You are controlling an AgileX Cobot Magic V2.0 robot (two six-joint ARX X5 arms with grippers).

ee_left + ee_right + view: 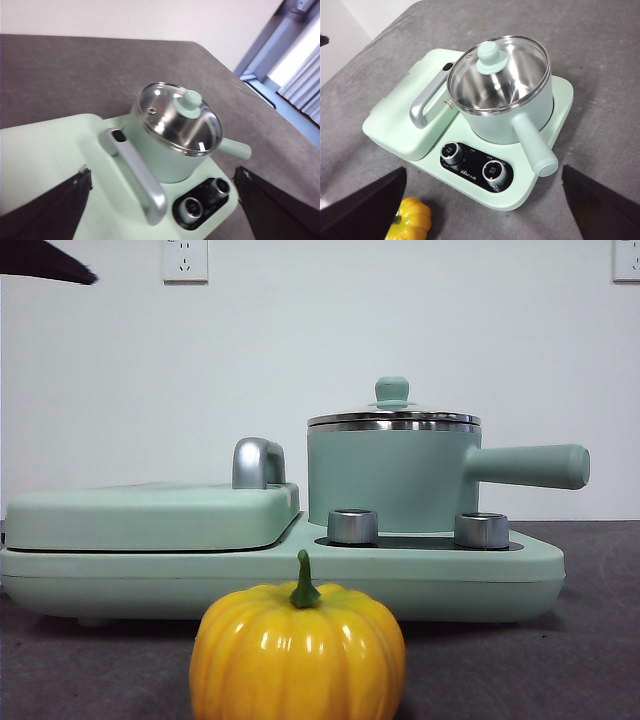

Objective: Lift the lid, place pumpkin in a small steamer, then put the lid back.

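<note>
both the left pincer and right pincer hover spread wide, empty.

Mint-green small steamer with steel rim; clear glass lid, steel-edged, mint-green knob. Glossy yellow-orange ribbed pumpkin, green stem. Mint-green base appliance, black control panel, silver knobs, dark grey table.

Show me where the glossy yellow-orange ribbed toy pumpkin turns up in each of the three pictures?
Front view: pumpkin at bottom centre, nearest the camera, in front of the mint-green base appliance.
Left wrist view: not in it.
Right wrist view: pumpkin at the bottom edge, on the grey table beside a black jaw.
Shared landmark: the small glass lid's mint-green knob.
</note>
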